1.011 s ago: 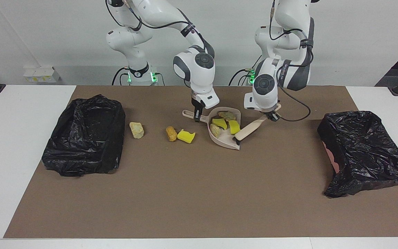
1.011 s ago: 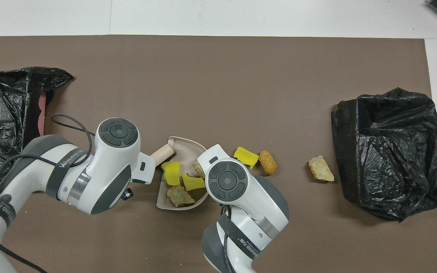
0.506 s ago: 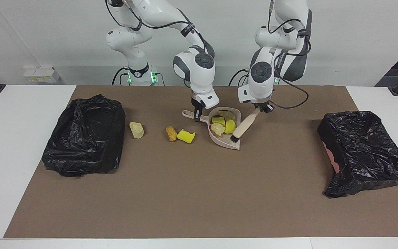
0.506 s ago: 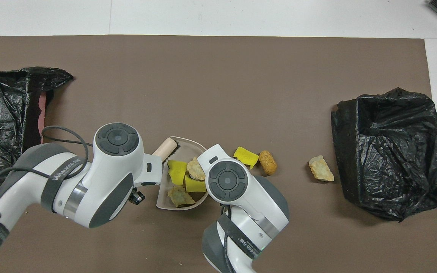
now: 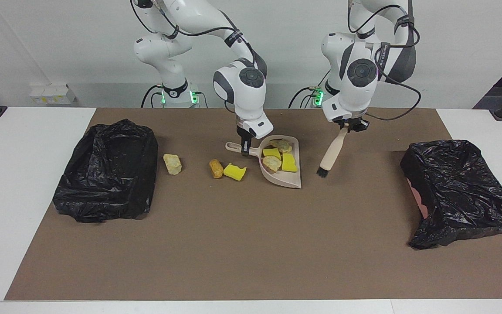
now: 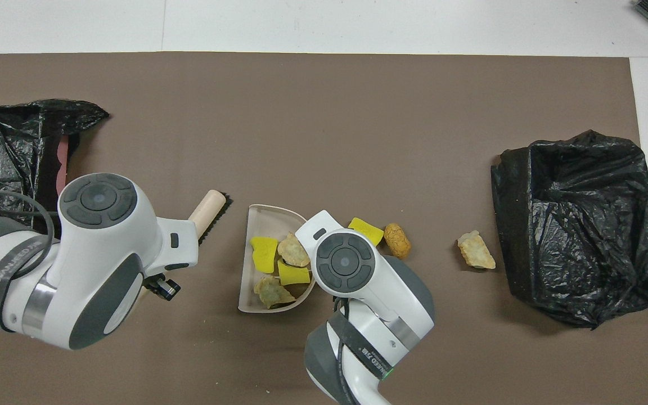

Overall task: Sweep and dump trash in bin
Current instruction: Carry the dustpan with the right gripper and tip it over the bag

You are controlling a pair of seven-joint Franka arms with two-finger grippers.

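The beige dustpan (image 5: 289, 179) (image 6: 248, 275) sits on the brown mat and holds several pieces of trash (image 5: 277, 159) (image 6: 279, 261), both yellow sponge and pale chunks. My right gripper (image 5: 245, 148) is shut on its handle. My left gripper (image 5: 350, 126) is shut on the top of the beige brush (image 5: 333, 151) (image 6: 207, 209). The brush hangs steeply with its bristles low over the mat, beside the pan toward the left arm's end. Loose on the mat toward the right arm's end lie a yellow sponge (image 5: 235, 172) (image 6: 366, 230), an orange-brown lump (image 5: 216, 168) (image 6: 397, 241) and a pale chunk (image 5: 172, 163) (image 6: 476, 250).
A bin lined with a black bag (image 5: 107, 170) (image 6: 577, 225) stands at the right arm's end, just past the pale chunk. A second black-bagged bin (image 5: 460, 192) (image 6: 9, 152) leans at the left arm's end. The mat ends in white table on every side but the arms' side.
My left arm has lifted the brush out of the dustpan and swung it toward the left arm's end. The trash in the pan now sits deeper in. The pan shifted slightly.
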